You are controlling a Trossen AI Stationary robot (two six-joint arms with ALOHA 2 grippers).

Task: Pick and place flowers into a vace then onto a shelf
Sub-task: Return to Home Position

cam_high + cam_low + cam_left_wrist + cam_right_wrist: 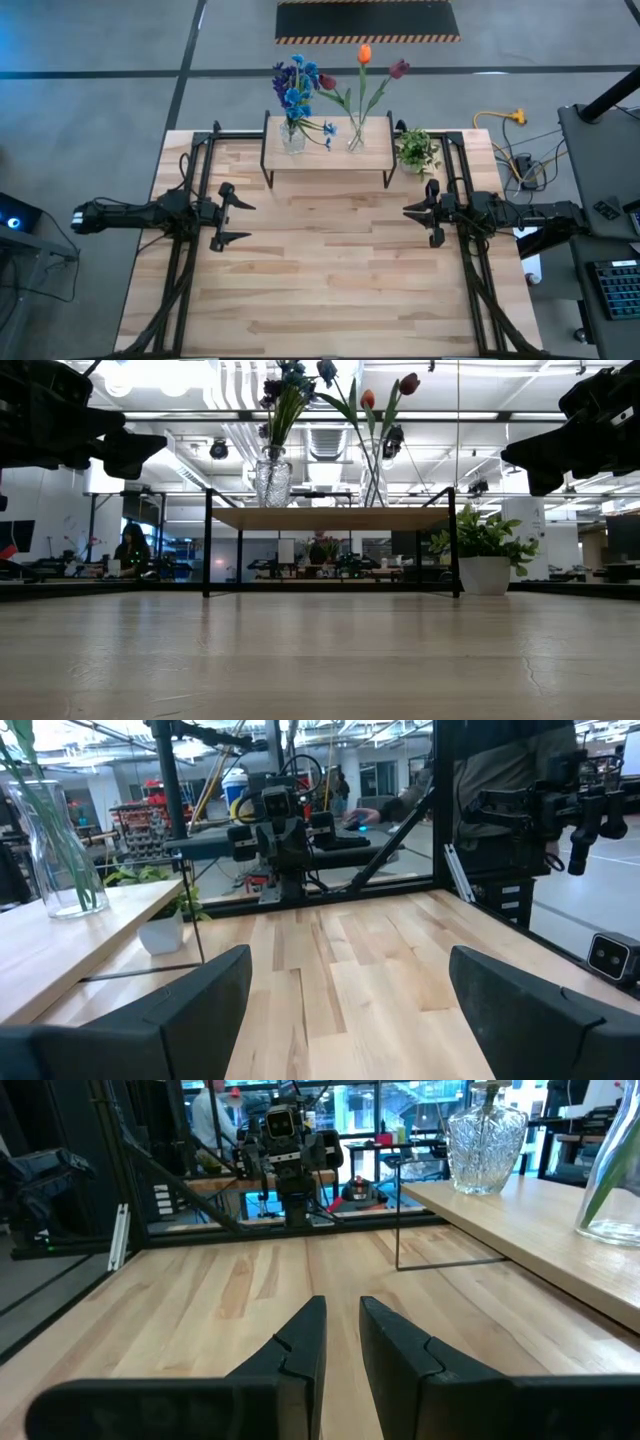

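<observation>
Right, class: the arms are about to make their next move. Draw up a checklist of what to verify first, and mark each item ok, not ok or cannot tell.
1. Cut-glass vase stands upright on the shelf: ok.
2. Tall vase stands upright on the shelf: ok.
3. Blue flowers are in the cut-glass vase and tulips in the tall vase: ok.
4. Left end effector is open, empty and apart from the shelf: ok.
5. Right end effector is shut, empty and apart from the shelf: ok.
6. Potted plant stands beside the shelf, untouched by the right arm: ok.
</observation>
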